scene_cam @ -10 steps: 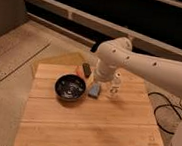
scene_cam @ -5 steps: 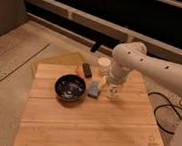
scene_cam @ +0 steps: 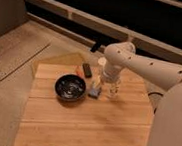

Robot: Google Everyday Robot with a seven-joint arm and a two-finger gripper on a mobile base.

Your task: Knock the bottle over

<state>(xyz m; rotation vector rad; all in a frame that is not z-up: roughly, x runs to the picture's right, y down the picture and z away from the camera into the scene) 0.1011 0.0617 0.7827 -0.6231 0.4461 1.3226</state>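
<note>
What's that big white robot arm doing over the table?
The robot's white arm reaches in from the right over the wooden table. Its pincer hangs close above a small clear bottle. The bottle stands upright, not yet knocked over. A blue block lies just left of it, then a black bowl, and a short white cylinder stands behind.

Gripper (scene_cam: 103, 82) hung low over table (scene_cam: 77, 128), above bottle (scene_cam: 114, 89), mostly covered by own wrist. Bottle outline blurred; top lost under arm (scene_cam: 150, 70), contact unclear. White cylinder (scene_cam: 101, 64) partly hidden behind arm. Robot body (scene_cam: 174, 126) cut by right and bottom edges. Dark object (scene_cam: 87, 70) behind bowl too blurred to identify.
</note>
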